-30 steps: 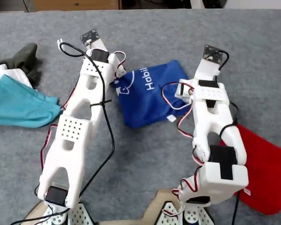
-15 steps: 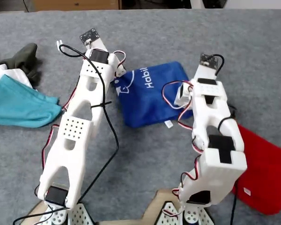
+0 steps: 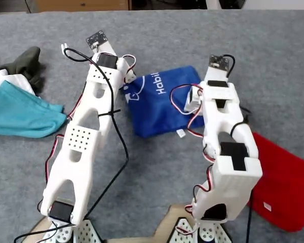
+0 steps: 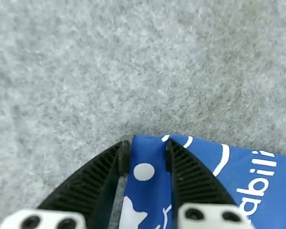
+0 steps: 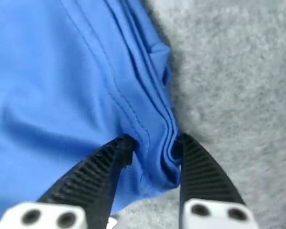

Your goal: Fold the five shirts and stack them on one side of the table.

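A folded blue shirt [image 3: 162, 101] with white print lies on the grey table between my two arms. My left gripper [image 4: 145, 152] is part open around the blue shirt's [image 4: 205, 191] printed corner, which sits between the ribbed fingers [image 4: 114, 167]. My right gripper [image 5: 152, 148] is part open around the bunched, layered edge of the blue shirt [image 5: 62, 81] on the opposite side. A folded red shirt [image 3: 283, 187] lies at the right. A teal shirt [image 3: 20, 114], a white one [image 3: 2, 81] and a dark olive one [image 3: 25, 63] are piled at the left.
The grey felt table [image 3: 157, 35] stretches open behind the blue shirt. Wires [image 3: 116, 136] hang along both white arms. The arms' bases [image 3: 187, 228] stand at the front edge.
The right arm has swung left and its wrist has shifted toward the blue shirt, whose right edge is pushed inward. The red shirt shows more. The left arm has stayed put.
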You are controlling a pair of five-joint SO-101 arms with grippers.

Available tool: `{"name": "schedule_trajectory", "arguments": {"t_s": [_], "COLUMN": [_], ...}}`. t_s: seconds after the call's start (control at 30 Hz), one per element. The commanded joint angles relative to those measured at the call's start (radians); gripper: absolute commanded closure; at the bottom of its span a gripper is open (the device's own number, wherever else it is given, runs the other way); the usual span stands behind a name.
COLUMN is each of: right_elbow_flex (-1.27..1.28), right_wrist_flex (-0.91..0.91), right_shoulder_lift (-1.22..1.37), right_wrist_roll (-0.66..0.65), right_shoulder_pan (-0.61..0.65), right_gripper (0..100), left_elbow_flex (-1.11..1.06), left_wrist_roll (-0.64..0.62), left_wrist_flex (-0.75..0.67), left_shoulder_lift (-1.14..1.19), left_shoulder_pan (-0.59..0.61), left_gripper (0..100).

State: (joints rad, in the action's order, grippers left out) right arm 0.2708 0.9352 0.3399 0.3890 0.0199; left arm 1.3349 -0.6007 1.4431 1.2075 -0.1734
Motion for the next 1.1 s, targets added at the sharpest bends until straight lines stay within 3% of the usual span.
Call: {"name": "schedule_trajectory", "arguments": {"t_s": [0.0, 0.33, 0.5, 1.07], "right_elbow_flex": [-0.03, -0.084, -0.147, -0.171], "right_wrist_flex": [0.0, 0.009, 0.055, 0.086], "right_shoulder_lift": [0.004, 0.082, 0.131, 0.015], "right_wrist_roll": [-0.002, -0.002, -0.005, -0.009], "right_shoulder_pan": [0.065, 0.065, 0.062, 0.065], "right_gripper": [82.2, 83.2, 99.1, 99.4], "left_elbow_flex": [0.041, 0.041, 0.041, 0.041], "left_wrist_roll": [-0.005, -0.005, -0.005, -0.005], "left_wrist_flex": [0.005, 0.005, 0.005, 0.005], "left_shoulder_lift": [-0.016, -0.016, -0.016, -0.016], "left_shoulder_pan": [0.015, 0.015, 0.015, 0.015], "left_gripper": [86, 86, 86, 86]}}
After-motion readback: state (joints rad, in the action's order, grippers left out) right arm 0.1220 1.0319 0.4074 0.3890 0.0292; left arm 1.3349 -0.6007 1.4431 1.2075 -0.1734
